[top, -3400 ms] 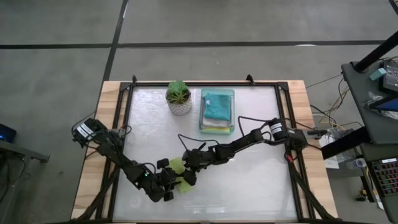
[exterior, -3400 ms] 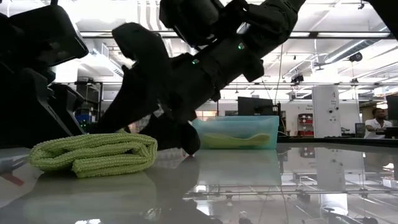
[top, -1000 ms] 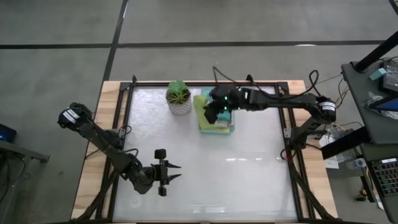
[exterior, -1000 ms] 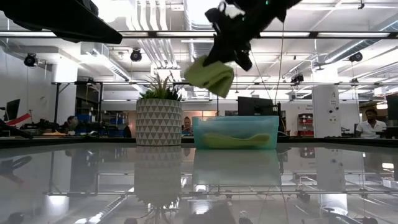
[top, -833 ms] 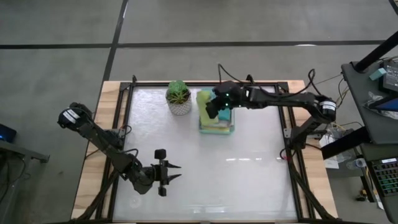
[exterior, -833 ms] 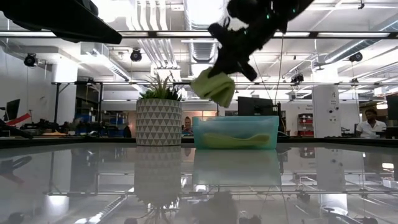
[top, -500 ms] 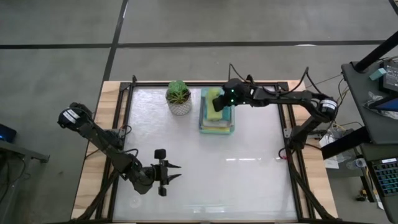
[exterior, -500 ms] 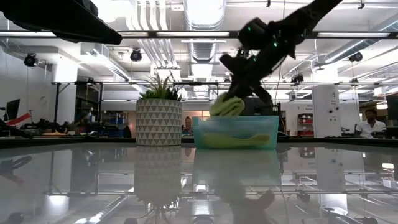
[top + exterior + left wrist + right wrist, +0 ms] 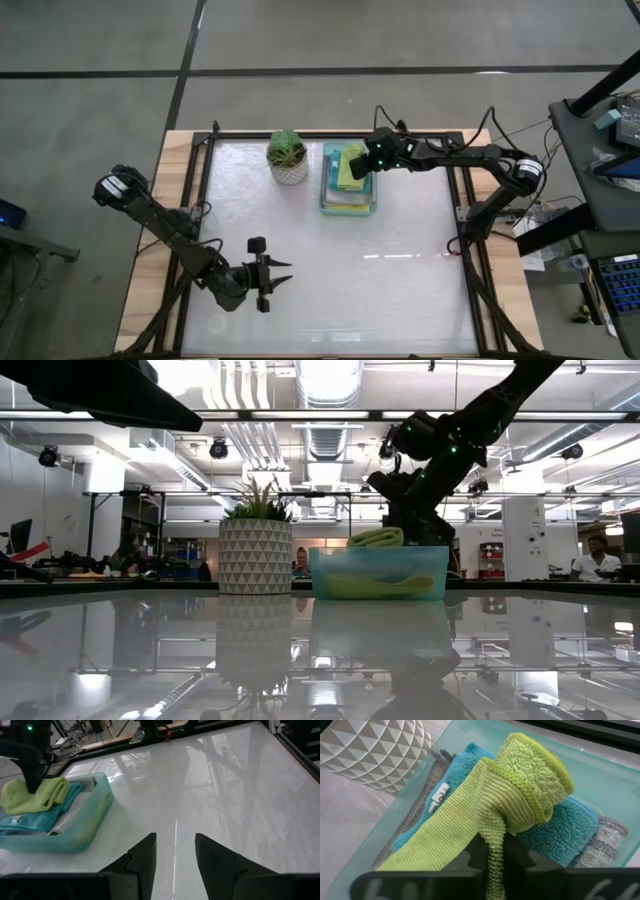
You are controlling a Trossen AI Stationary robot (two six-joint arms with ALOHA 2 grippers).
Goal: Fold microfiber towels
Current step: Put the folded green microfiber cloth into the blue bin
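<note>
Right end effector (image 9: 362,163) pinches green towel (image 9: 351,166) over tray (image 9: 349,205), resting on teal towel (image 9: 572,827). Left end effector (image 9: 277,278) parted, empty, above worktop (image 9: 400,270).

The right gripper's (image 9: 492,865) fingertips are in view below the middle of its wrist view, with a fold of the lime green towel (image 9: 515,800) between them. That towel covers much of the teal towel (image 9: 560,827), and only an edge of the grey towel (image 9: 607,842) shows beneath. In the low view the mint tray's (image 9: 380,572) frosted wall blurs the stack inside.
</note>
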